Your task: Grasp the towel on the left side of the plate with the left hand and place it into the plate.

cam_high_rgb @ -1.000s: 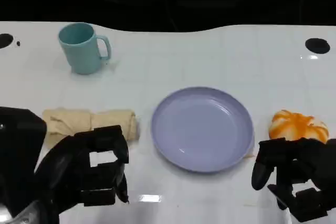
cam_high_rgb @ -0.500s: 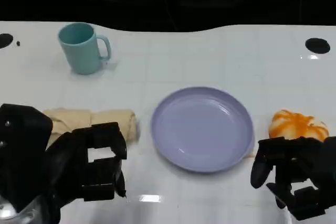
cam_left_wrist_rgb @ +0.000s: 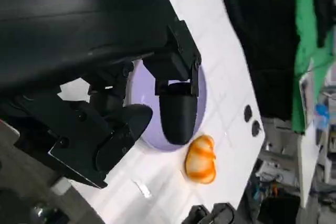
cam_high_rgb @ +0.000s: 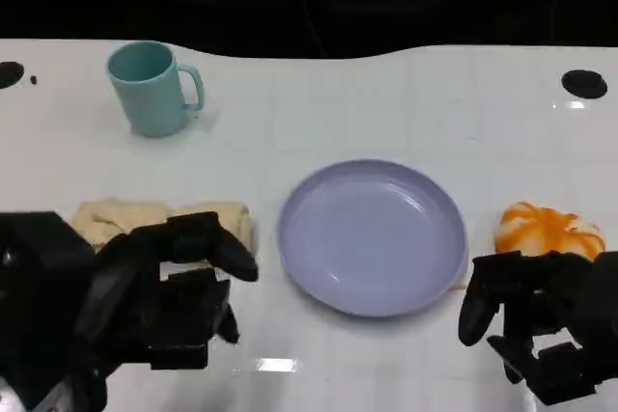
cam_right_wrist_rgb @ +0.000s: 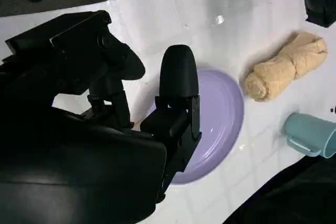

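The left hand, fingers spread and holding nothing, hides the towel's near edge. The plate lies bare. The right hand has its fingers apart.

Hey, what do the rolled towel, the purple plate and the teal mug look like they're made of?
Towel: soft beige cloth, matte, with folds and a rolled end; probably cotton or terry.
Plate: smooth lavender, evenly coloured with a faint sheen, likely plastic or melamine.
Mug: same matte, uniform look in teal, probably plastic, though glazed ceramic can't be ruled out.
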Robot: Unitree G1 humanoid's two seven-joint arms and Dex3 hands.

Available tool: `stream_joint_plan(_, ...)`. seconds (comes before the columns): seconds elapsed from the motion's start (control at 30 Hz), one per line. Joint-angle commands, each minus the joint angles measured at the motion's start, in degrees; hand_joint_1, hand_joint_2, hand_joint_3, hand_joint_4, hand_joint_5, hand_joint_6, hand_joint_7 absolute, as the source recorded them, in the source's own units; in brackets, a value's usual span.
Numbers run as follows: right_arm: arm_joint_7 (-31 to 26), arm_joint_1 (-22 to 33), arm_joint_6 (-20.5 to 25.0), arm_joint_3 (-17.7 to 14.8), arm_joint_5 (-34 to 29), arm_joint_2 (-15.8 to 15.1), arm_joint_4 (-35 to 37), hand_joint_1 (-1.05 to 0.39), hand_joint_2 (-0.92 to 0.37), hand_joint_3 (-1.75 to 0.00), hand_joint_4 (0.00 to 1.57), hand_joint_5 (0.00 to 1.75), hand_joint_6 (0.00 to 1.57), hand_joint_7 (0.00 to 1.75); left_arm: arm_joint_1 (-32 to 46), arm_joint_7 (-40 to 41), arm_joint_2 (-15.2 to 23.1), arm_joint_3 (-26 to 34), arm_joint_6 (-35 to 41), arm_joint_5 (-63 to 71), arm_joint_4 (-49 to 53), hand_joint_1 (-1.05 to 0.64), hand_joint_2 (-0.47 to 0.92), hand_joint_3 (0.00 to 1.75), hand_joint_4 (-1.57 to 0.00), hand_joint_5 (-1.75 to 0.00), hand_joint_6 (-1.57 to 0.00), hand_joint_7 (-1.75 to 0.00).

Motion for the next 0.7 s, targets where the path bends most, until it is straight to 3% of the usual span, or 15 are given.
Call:
stream_joint_plan(0.03,-0.4,0.3,-1.0,0.2,-1.0,-0.5,-0.9,0.04,-0.60,-1.05,0.69,1.66,0.67,1.43,1.6,0.2,2.6,-1.2,-7.5,6.5,0.6,-0.19,0.62,0.81,-0.52,-1.17,-0.55,-0.59)
stream_joint_plan(0.07,-0.4,0.2,-0.9,0.3,-1.1,-0.5,-1.0,0.04,-0.60,-1.04,0.70,1.67,0.67,1.43,1.6,0.1,3.1,-1.4,-8.9,7.9,0.7,-0.21,0.74,0.56,-0.48,-1.03,-0.53,-0.40)
stream_joint_plan(0.13,-0.5,0.1,-0.5,0.3,-1.0,-0.1,-0.9,0.04,-0.60,-1.04,0.70,1.67,0.68,1.43,1.1,-0.7,4.8,-1.7,-11.0,10.6,1.2,-0.29,0.88,0.28,-0.42,-0.88,-0.49,-0.19)
stream_joint_plan(0.33,-0.4,-0.2,0.2,0.0,-0.8,0.1,-0.8,0.04,-0.61,-1.04,0.69,1.67,0.68,1.43,-3.0,-4.2,12.3,-3.0,-12.4,18.4,1.5,-0.54,0.92,0.15,-0.13,-0.65,-0.29,-0.02)
stream_joint_plan(0.57,-0.2,0.0,0.3,0.0,-0.9,-0.3,-1.0,0.04,-0.62,-1.01,0.69,1.65,0.67,1.44,-7.3,-2.0,18.9,-7.2,-16.1,36.8,3.1,-0.54,0.92,0.03,-0.09,-0.55,-0.25,0.00)
stream_joint_plan(0.7,-0.2,0.4,0.4,-0.1,-0.6,-0.1,-1.1,0.04,-0.63,-0.99,0.70,1.65,0.67,1.43,-10.7,-1.6,19.8,-10.3,-17.6,46.6,6.3,-0.56,0.92,0.03,-0.14,-0.53,-0.26,-0.01)
